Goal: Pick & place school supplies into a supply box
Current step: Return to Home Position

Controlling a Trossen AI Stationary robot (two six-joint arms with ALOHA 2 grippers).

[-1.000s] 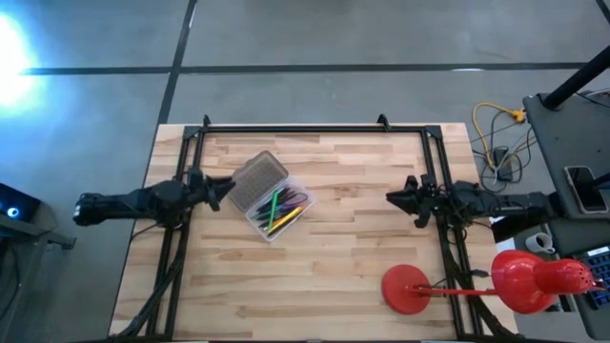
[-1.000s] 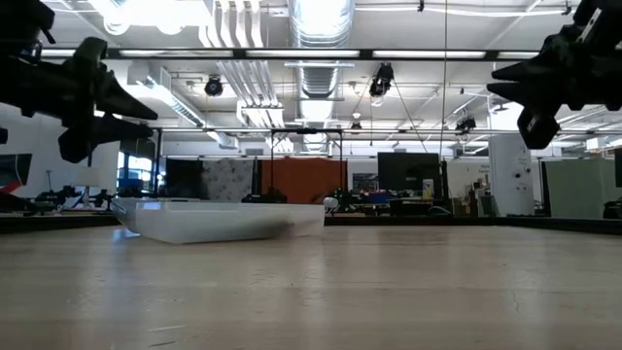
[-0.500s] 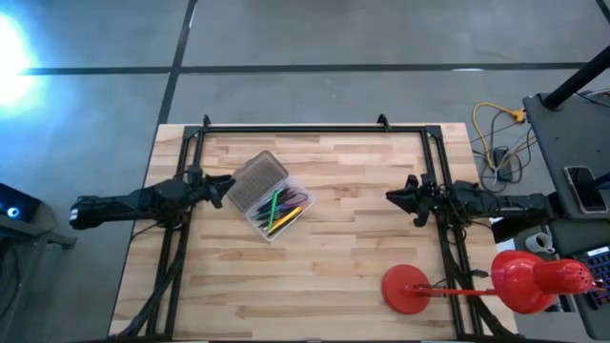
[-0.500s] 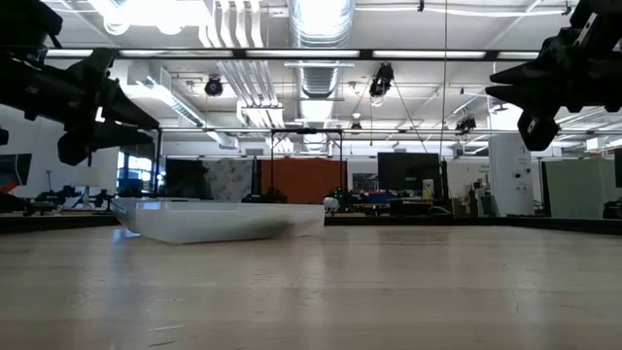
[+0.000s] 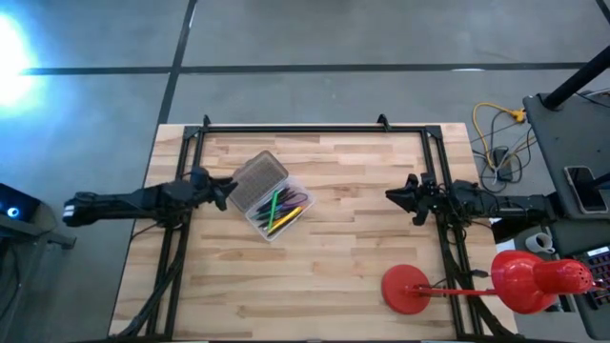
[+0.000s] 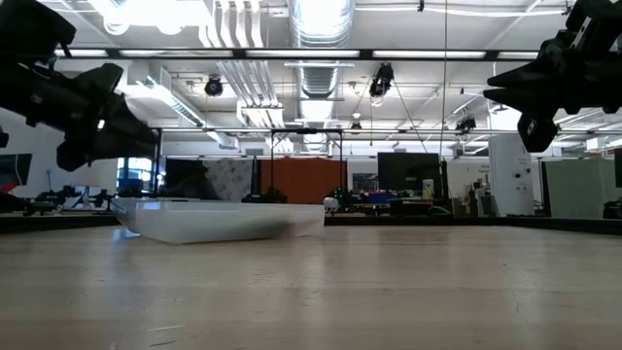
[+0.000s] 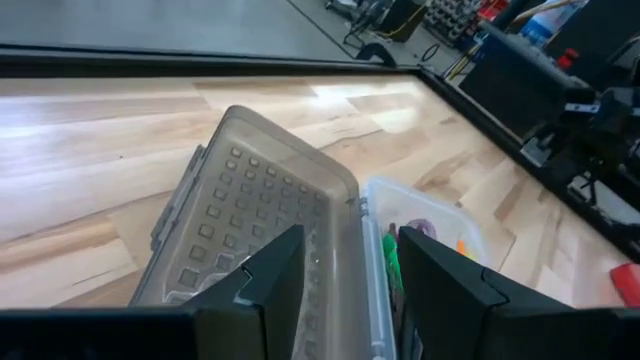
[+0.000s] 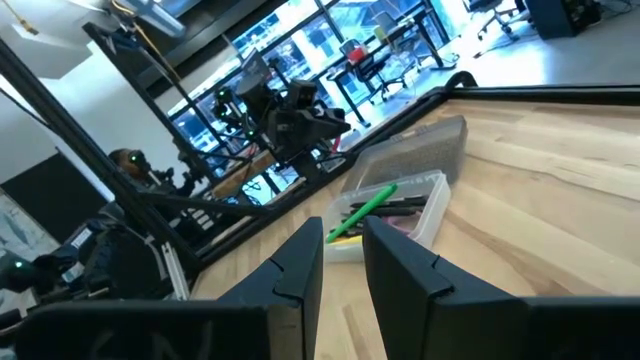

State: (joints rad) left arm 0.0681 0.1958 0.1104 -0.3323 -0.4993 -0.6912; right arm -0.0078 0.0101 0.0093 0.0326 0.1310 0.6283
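The clear supply box (image 5: pixel 278 217) rests on its base left of the table's middle. Its ribbed grey lid (image 5: pixel 257 178) is swung open and lies flat toward the far left. Pens and markers (image 5: pixel 283 208), among them green, yellow, orange and purple ones, lie inside the tray. My left gripper (image 5: pixel 227 191) hovers open just left of the lid (image 7: pixel 270 200), raised above the table (image 6: pixel 146 141). My right gripper (image 5: pixel 391 197) hangs near the right rail, high above the table (image 6: pixel 496 83), with a narrow gap between its fingers (image 8: pixel 344 228), pointing at the box (image 8: pixel 400 195).
A red lamp stands at the near right, with its round base (image 5: pixel 408 289) on the table and its head (image 5: pixel 524 281) beyond the right edge. Black frame rails (image 5: pixel 315 129) run along the far, left and right sides. Bare wood lies between the box and my right gripper.
My left arm has come down a little beside the box's lid, and its gripper has tipped slightly downward. The box and its contents have stayed where they were.
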